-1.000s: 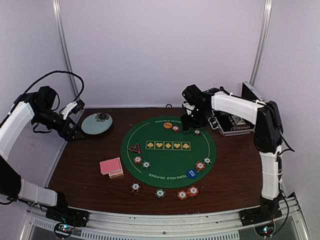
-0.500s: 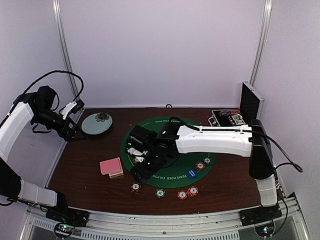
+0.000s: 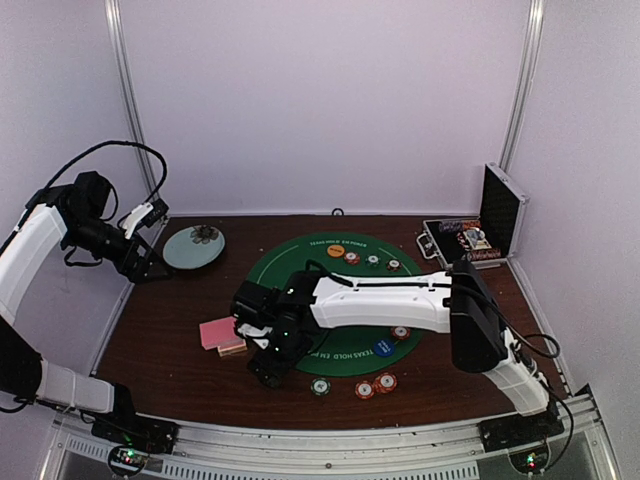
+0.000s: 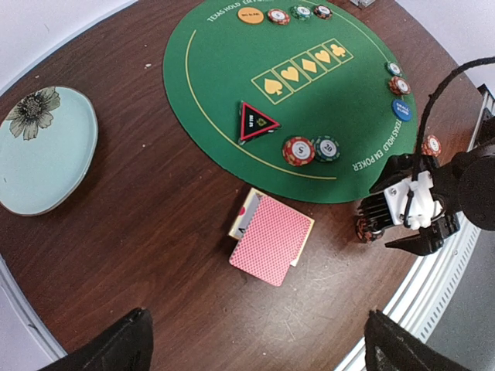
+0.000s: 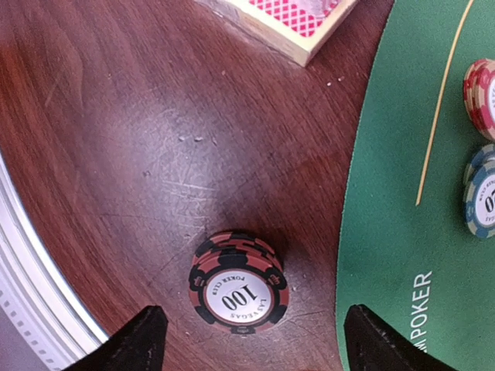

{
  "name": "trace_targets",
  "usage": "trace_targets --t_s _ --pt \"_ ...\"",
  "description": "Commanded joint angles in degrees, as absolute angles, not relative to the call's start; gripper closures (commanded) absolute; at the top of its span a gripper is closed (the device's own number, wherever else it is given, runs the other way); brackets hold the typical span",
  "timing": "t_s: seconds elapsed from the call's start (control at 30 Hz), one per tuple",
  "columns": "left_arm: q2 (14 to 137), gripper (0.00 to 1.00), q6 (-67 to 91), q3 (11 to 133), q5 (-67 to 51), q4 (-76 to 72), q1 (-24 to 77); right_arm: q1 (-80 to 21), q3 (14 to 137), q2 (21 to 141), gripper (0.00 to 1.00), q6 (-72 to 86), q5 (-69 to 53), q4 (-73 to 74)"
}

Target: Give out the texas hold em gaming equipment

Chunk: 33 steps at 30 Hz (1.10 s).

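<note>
Top view: right arm [image 3: 380, 300] covers mid green mat [image 3: 290, 262], so suit row [image 4: 305, 71] & triangle marker [image 4: 257, 122] are hidden there. Case [image 3: 462, 242] contents too small to tell. Right wrist view: card deck [image 5: 298, 19] cut by top edge; red chip [image 5: 481, 93] & teal chip [image 5: 483, 193] cut by right edge. Left wrist view: plate [image 4: 54, 170] cut at left edge.

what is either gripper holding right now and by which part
Nothing is held. The right gripper hangs open over the red-black 100 chip stack, not gripping it; the left gripper is open and empty.
</note>
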State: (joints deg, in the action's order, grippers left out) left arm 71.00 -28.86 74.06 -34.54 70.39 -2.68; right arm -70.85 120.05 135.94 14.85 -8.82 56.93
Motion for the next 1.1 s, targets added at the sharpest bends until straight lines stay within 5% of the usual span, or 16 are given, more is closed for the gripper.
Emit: trace_targets --t_s 0.0,0.43,0.83,1.07 --pt "70.12 0.02 -29.04 75.75 -35.24 69.33 -2.81 -70.75 122.63 137.74 0.21 14.15 -8.62 58.09" --pt "69.75 0.02 -29.09 75.85 -34.74 69.26 -2.81 -70.7 126.57 141.06 0.33 12.66 -8.63 60.05" --pt "69.67 0.02 -29.09 75.59 -34.29 69.26 -2.86 -70.67 127.02 140.5 0.57 12.83 -8.74 59.81" --pt "69.74 0.02 -29.18 75.59 -34.36 69.27 -2.83 -70.68 128.48 139.23 0.6 12.66 -8.12 61.18"
